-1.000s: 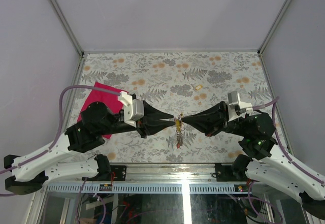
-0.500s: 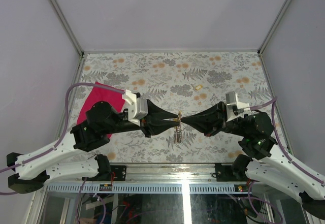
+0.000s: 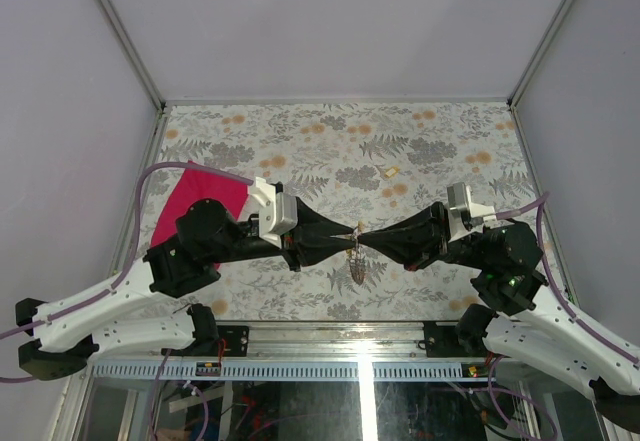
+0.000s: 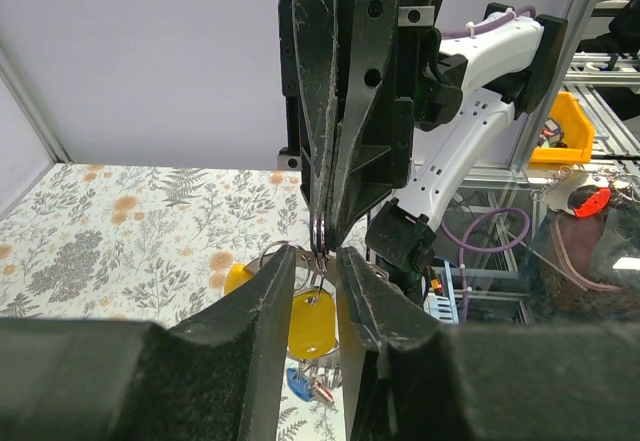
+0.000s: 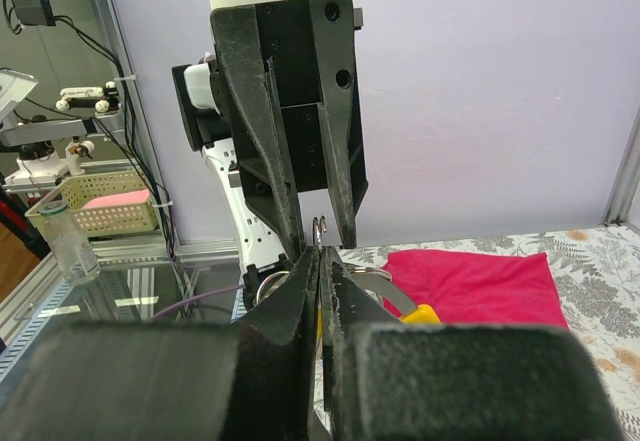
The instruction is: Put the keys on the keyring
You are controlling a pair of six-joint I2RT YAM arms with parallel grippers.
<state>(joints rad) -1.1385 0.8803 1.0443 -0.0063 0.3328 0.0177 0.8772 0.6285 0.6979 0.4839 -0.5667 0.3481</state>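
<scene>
While the right gripper [image 3: 363,233], coming in from 3 o'clock, is pinched tight on the thin grey metal keyring [image 4: 317,234] and holds it in the air above the flower-patterned table [image 3: 300,141], the left gripper [image 3: 349,234] meets it tip to tip from 9 o'clock. The left jaws stand at a narrow gap with the edge of the ring between them; whether they touch it, I cannot tell. The small metal keys with coloured plastic caps [image 3: 357,267] hang at 6 o'clock under the meeting point, and a round yellow cap [image 4: 303,323] is the most visible of them. A red cloth [image 3: 200,199] lies at 9 o'clock on the table. I judge that the danger is in the fine alignment. If the left tips push sideways, the thin ring may turn or slip out of the right pinch, and the whole bunch would drop. The fingertips of both arms are also so near that they may collide.
</scene>
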